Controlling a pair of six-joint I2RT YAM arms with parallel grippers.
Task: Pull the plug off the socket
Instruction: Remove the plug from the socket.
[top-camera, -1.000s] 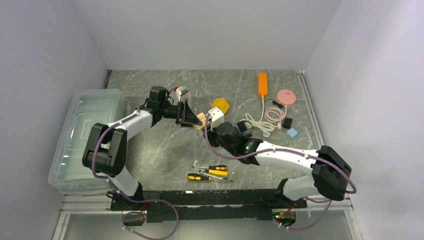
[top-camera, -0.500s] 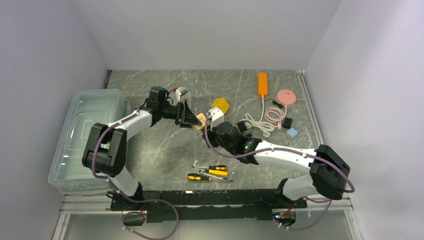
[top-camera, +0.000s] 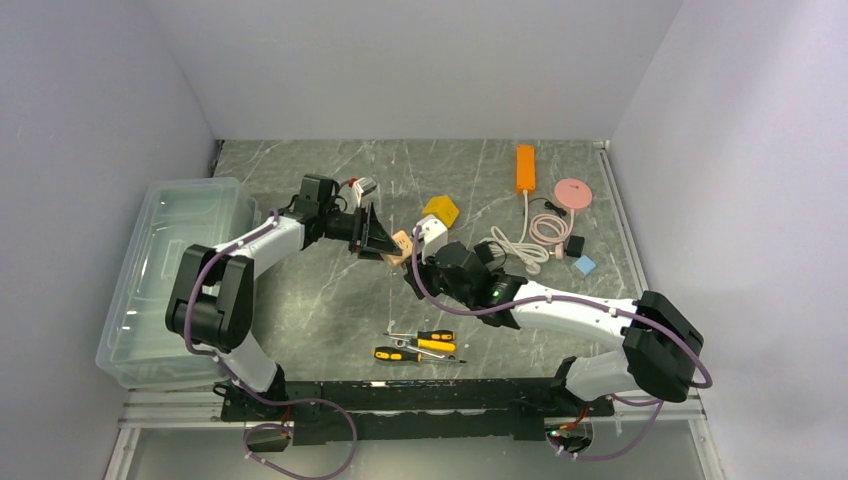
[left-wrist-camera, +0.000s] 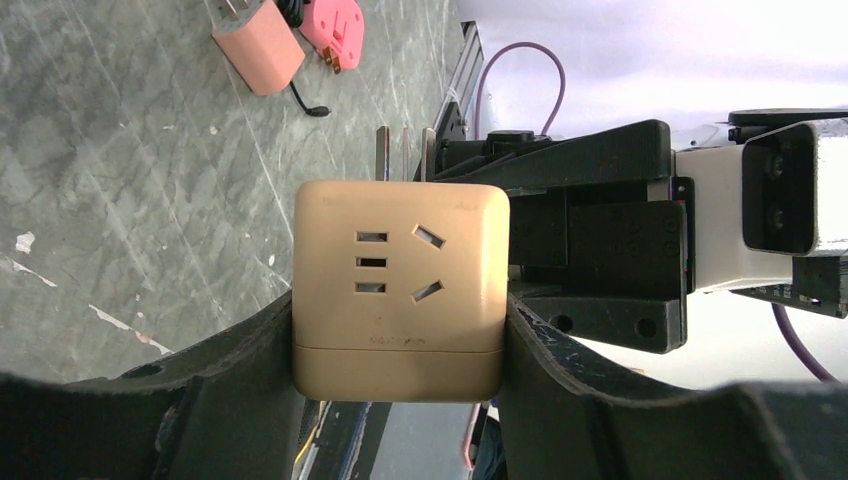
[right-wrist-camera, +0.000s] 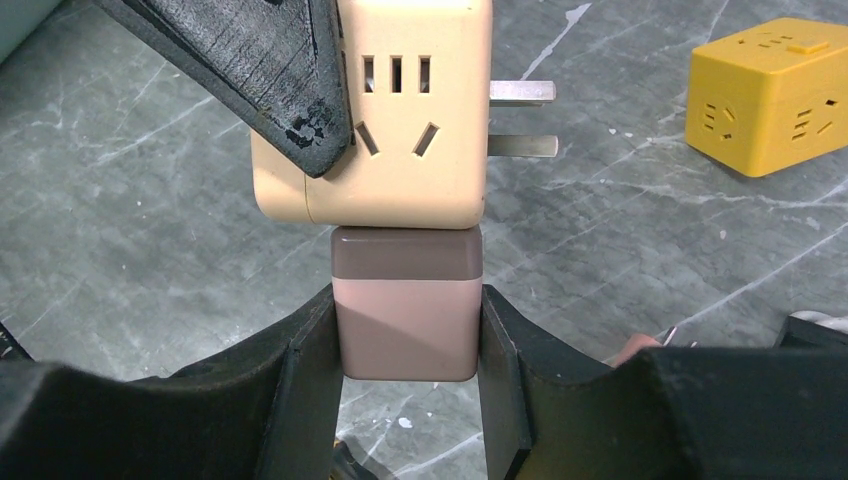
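Top external: left claw (top-camera: 383, 238) and right claw (top-camera: 421, 264) meet above the grey marbled worktop (top-camera: 300, 300), with the beige plastic cube socket (top-camera: 401, 243) between them. The grips are too small to judge here.
Left wrist: the left claw is clamped on the socket's two sides, and the plug is hidden behind the socket.
Right wrist: the right claw is clamped on the dusty-pink square plug (right-wrist-camera: 407, 315), which sits flush against the socket.
Risk: a skewed pull could bend the pins. The smooth plug might slip, or the socket might drag along.
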